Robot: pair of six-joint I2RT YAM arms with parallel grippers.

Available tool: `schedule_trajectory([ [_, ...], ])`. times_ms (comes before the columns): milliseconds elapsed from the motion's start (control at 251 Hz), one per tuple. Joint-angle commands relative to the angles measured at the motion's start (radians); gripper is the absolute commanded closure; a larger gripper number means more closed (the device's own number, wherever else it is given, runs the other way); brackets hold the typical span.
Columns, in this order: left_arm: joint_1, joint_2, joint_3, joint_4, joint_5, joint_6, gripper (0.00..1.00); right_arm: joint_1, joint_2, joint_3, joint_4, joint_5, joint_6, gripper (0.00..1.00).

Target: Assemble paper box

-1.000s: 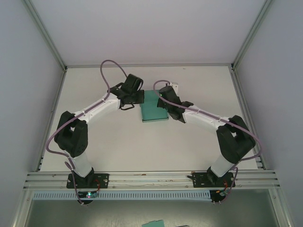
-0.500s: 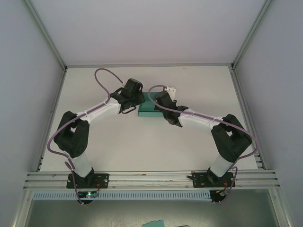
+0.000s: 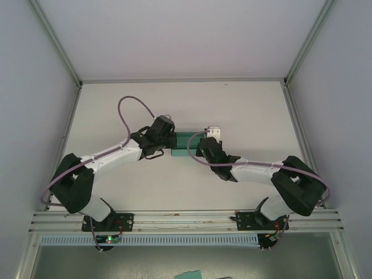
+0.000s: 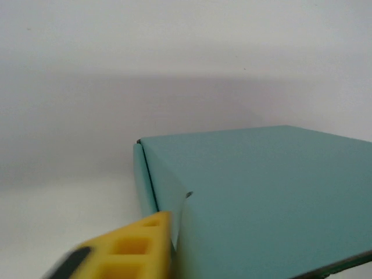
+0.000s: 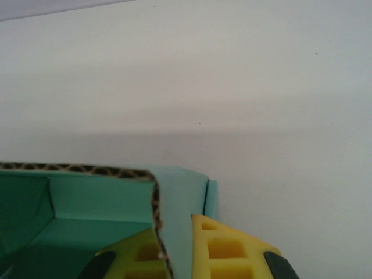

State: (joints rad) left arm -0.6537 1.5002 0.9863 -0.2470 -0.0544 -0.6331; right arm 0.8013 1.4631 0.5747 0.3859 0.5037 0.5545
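Fingers (image 5: 229, 250) of right gripper (image 3: 199, 146) pinch box (image 3: 183, 139) end wall, one inside, one outside. Left gripper (image 3: 170, 140): one finger (image 4: 136, 247) just beside box corner, slightly open. Box sits mid-table (image 3: 250, 110).

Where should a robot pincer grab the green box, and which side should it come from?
Probably the thin side wall at the right end of the box. It stands upright with a bare cut edge, so come over that edge, one finger inside the box and one outside. The right pincer grips that wall just so.
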Motion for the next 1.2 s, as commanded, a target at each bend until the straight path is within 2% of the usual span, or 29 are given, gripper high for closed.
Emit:
schedule_trajectory([
  [0,-0.026,-0.081,-0.041,-0.005,0.03,0.055,0.65,0.028,-0.027,-0.078,-0.001,0.053,-0.035,1.0],
  [164,-0.032,-0.153,-0.027,-0.089,0.015,0.027,0.33,0.071,-0.038,-0.13,0.013,0.11,-0.016,1.0],
  [251,-0.031,-0.2,-0.003,-0.145,0.006,-0.011,0.02,0.096,-0.038,-0.137,0.014,0.128,-0.033,1.0],
  [267,-0.031,-0.208,0.001,-0.155,0.001,-0.019,0.0,0.101,-0.039,-0.137,0.013,0.137,-0.033,1.0],
  [379,-0.021,-0.238,0.038,-0.264,-0.064,-0.096,0.0,0.125,-0.046,-0.147,0.007,0.171,-0.016,1.0],
  [447,0.024,-0.23,0.044,-0.299,-0.093,-0.154,0.0,0.142,-0.042,-0.15,0.016,0.186,-0.017,1.0],
  [495,0.08,-0.212,0.036,-0.285,-0.04,-0.185,0.0,0.157,-0.035,-0.151,0.026,0.201,-0.029,1.0],
  [571,0.142,-0.171,0.013,-0.202,0.104,-0.206,0.0,0.176,-0.013,-0.145,0.037,0.22,-0.031,1.0],
  [678,0.165,-0.091,-0.009,-0.091,0.232,-0.232,0.0,0.204,0.015,-0.134,0.03,0.257,-0.008,0.96],
  [774,0.172,-0.011,-0.003,-0.069,0.265,-0.265,0.0,0.219,0.029,-0.12,0.022,0.266,-0.008,0.95],
  [958,0.173,0.1,-0.08,0.091,0.368,-0.339,0.16,0.268,0.036,-0.071,-0.112,0.285,0.042,0.88],
  [1002,0.173,0.116,-0.089,0.103,0.372,-0.337,0.18,0.278,0.03,-0.065,-0.135,0.284,0.051,0.85],
  [1105,0.173,0.155,-0.1,0.108,0.371,-0.324,0.33,0.301,0.001,-0.039,-0.23,0.27,0.093,0.79],
  [1197,0.173,0.189,-0.121,0.143,0.388,-0.322,0.41,0.332,-0.039,-0.026,-0.314,0.255,0.124,0.73],
])
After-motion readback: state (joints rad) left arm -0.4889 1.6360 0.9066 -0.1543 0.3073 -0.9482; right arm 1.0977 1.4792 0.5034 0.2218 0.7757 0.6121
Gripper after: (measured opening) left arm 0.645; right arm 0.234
